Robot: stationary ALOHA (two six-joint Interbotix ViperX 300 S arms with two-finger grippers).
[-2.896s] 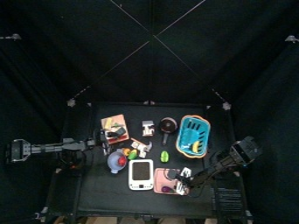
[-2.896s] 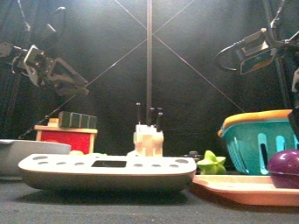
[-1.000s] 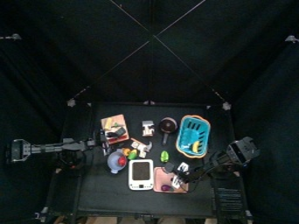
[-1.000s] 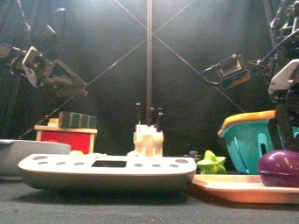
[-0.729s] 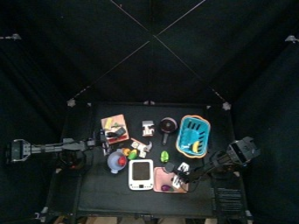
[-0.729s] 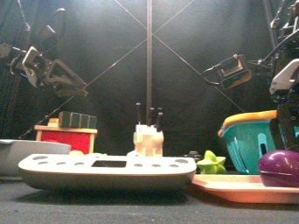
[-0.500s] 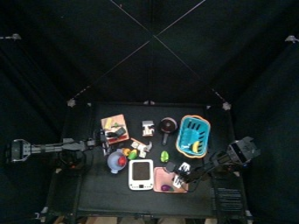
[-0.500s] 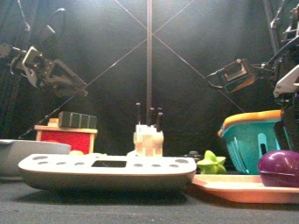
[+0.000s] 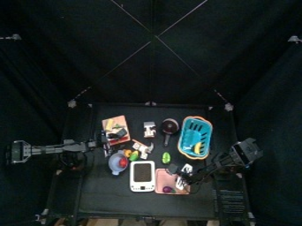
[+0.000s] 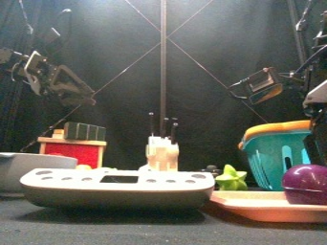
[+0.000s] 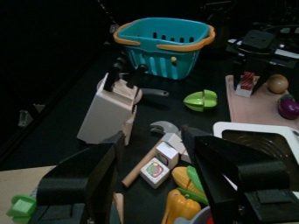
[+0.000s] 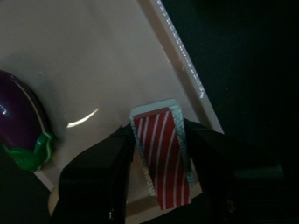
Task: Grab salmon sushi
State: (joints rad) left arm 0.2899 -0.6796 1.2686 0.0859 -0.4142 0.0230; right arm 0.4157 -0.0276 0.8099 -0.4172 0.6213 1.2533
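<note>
While the top view reduces the pale pink rectangular cutting board (image 9: 172, 183) to a small patch near the tabletop's front right, the right wrist view fills with it and shows the red-and-white striped salmon sushi piece (image 12: 162, 154) lying flat on it, close to one of its long edges. Its long axis runs roughly parallel to that edge, and its stripes run lengthwise. The right gripper (image 12: 160, 175) hangs directly over the sushi with its jaws spread wide, one on either side of the piece; whether they touch it cannot be told. A glossy purple toy eggplant with a green cap (image 12: 24, 118) lies on the same board, apart from the sushi.

From the front view the sushi is hidden; only the eggplant and the board's edge show, beside a teal plastic basket with an orange rim (image 10: 284, 152).

Over at the tabletop's left side, the left gripper (image 11: 158, 171) rests with its jaws spread apart and empty, its wrist view looking across a beige knife block (image 11: 108, 108) toward the basket.
</note>
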